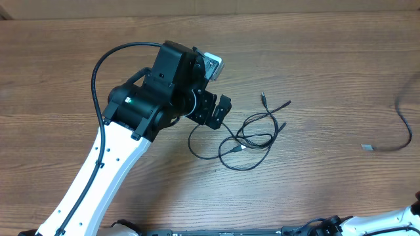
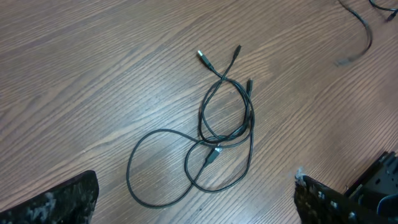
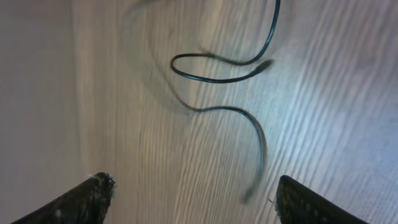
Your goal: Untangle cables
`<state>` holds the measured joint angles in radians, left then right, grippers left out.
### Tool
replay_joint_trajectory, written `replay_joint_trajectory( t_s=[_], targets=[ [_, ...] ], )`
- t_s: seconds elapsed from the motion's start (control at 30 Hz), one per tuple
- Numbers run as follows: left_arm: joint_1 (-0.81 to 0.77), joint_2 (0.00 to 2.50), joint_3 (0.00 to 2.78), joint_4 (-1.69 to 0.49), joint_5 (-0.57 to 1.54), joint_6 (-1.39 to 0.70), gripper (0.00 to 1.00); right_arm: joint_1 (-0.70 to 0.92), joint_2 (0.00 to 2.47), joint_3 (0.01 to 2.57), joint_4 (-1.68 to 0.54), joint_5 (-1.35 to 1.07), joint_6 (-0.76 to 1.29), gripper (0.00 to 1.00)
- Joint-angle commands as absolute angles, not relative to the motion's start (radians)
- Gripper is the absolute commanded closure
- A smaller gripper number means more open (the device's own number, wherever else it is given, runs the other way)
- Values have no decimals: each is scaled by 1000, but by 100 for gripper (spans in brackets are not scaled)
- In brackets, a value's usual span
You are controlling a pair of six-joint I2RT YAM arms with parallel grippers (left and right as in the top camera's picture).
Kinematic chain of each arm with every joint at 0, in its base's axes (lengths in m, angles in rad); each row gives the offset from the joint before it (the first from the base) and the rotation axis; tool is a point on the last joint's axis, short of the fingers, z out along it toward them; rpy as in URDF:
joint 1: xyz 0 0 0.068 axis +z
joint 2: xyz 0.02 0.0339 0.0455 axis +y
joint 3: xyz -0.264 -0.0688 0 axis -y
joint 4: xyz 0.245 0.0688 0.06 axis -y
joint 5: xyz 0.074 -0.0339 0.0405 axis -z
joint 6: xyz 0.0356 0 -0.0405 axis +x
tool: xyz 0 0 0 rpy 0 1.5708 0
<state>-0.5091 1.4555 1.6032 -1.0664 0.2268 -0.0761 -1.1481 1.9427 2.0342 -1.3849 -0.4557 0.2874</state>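
The tangled cables [image 1: 249,136] are thin black cords with small plug tips, looped over each other at the middle of the wooden table. In the left wrist view the cables [image 2: 225,118] lie ahead of my left gripper [image 2: 196,208], which is open and empty. In the overhead view the left gripper [image 1: 220,115] hovers just left of the knot. A separate loose black cable [image 1: 405,128] lies at the right edge, with a small plug [image 1: 367,147]. It shows blurred in the right wrist view [image 3: 249,118], ahead of my open, empty right gripper [image 3: 193,202].
The left arm [image 1: 111,164] reaches in from the bottom left with its thick black wire [image 1: 98,72] arching above it. Part of the right arm [image 1: 394,219] shows at the bottom right corner. The separate cable also shows at the top right of the left wrist view [image 2: 364,34].
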Motion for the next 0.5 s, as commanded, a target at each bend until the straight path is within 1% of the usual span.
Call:
replay_joint_trajectory(
  t_s=[0.0,0.17,0.27,0.47],
  targets=[
    [-490,1451,1605,-1065,221,-101,0,-1107,1940,2029,-1403,-529,247,17],
    [-422,1451,1605,-1066,199,-217,0,-937,1940,2029,-1465,-516,168,17],
    [-384,1451,1605,-1074,207,-248,0,-820,1940,2029,-1497,-446,166,17],
    [-380,1451,1605,-1095,210,-286,0,-538,1940,2029,-1494,-472,200,20]
  ],
)
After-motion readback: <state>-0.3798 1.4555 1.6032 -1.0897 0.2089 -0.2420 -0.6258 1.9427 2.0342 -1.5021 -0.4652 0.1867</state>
